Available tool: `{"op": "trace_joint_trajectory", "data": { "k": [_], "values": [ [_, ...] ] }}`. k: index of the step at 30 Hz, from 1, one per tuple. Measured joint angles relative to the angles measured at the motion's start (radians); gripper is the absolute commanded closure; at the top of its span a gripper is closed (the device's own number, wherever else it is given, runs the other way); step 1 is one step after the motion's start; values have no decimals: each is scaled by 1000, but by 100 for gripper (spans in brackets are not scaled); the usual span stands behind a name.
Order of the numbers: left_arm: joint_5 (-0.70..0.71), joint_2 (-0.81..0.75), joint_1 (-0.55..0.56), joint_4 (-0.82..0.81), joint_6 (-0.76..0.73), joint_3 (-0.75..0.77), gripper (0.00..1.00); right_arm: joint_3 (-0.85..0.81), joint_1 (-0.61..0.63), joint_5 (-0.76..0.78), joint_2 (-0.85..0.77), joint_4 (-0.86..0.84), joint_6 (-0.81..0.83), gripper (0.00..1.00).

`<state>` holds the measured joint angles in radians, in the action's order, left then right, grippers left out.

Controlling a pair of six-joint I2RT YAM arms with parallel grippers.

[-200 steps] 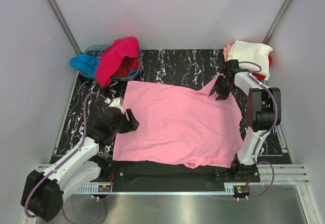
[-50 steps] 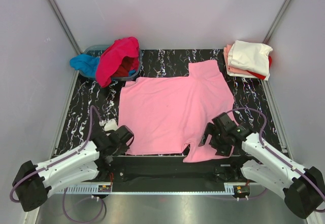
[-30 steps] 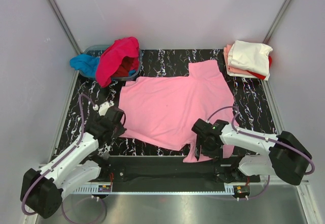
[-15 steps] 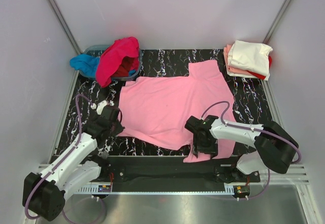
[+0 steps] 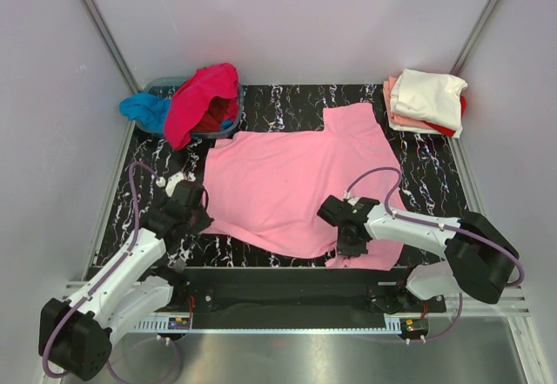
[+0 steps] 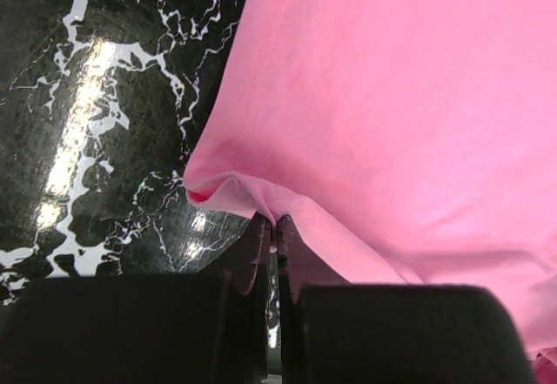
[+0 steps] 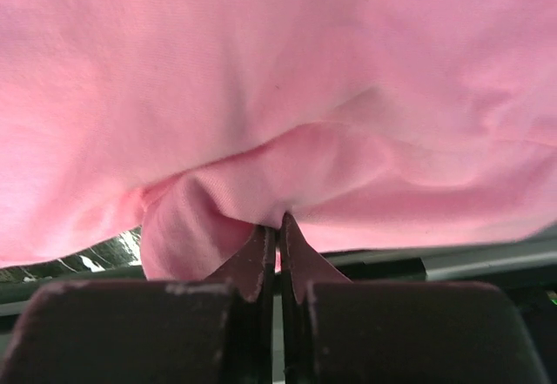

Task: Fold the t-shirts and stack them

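A light pink t-shirt point(image 5: 296, 184) lies spread on the black marbled table point(image 5: 435, 175). At its near left corner my left gripper point(image 5: 202, 216) is shut on a pinch of the hem point(image 6: 261, 201). My right gripper point(image 5: 352, 241) is shut on a bunched fold of the same shirt point(image 7: 287, 184) at its near edge, by the near-right sleeve point(image 5: 370, 253). A hot pink t-shirt point(image 5: 200, 101) and a bright blue one point(image 5: 144, 108) hang over a basin at the back left. Folded cream white point(image 5: 426, 95), salmon point(image 5: 393, 114) and red point(image 5: 452, 125) t-shirts are stacked at the back right.
The grey-blue basin point(image 5: 165, 84) stands at the table's back left corner. White walls close in three sides. A metal rail point(image 5: 287, 319) with the arm bases runs along the near edge.
My right gripper has shut on the pink shirt's near edge, and the near-right sleeve now lies flatter. The left gripper has shut on the left hem, moving a little.
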<state>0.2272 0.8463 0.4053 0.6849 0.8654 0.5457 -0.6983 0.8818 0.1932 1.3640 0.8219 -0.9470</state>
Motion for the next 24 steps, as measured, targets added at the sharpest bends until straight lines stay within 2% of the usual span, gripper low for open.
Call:
{"op": "trace_joint_trajectory", "data": {
  "k": [4, 7, 9, 11, 12, 13, 14, 15, 17, 19, 22, 24],
  "values": [
    [-15, -22, 0, 49, -14, 29, 100, -58, 0, 1, -21, 93, 0, 100],
    [-28, -24, -6, 84, -32, 89, 100, -163, -13, 7, -74, 168, 13, 100],
    [-35, -18, -14, 92, -48, 133, 100, -248, -62, -7, -76, 185, 51, 100],
    [-44, 6, -27, 91, -66, 175, 100, -328, -164, -47, -42, 166, 113, 100],
    [-53, 23, -36, 89, -75, 189, 100, -362, -217, -64, -10, 151, 146, 96],
    [-63, 46, -47, 84, -85, 202, 100, -400, -274, -83, 34, 139, 184, 79],
    [-74, 71, -58, 76, -93, 210, 100, -444, -321, -95, 93, 132, 219, 46],
    [-88, 98, -68, 67, -103, 212, 100, -501, -361, -101, 165, 137, 252, 39],
    [-111, 145, -81, 62, -116, 212, 100, -634, -412, -89, 302, 149, 313, 33],
    [-132, 177, -89, 60, -126, 212, 100, -719, -431, -71, 384, 124, 351, 32],
    [-158, 196, -96, 59, -140, 211, 100, -686, -426, -70, 344, 115, 360, 32],
    [-170, 196, -98, 49, -144, 208, 100, -597, -417, -64, 241, 113, 352, 36]
  ]
}}
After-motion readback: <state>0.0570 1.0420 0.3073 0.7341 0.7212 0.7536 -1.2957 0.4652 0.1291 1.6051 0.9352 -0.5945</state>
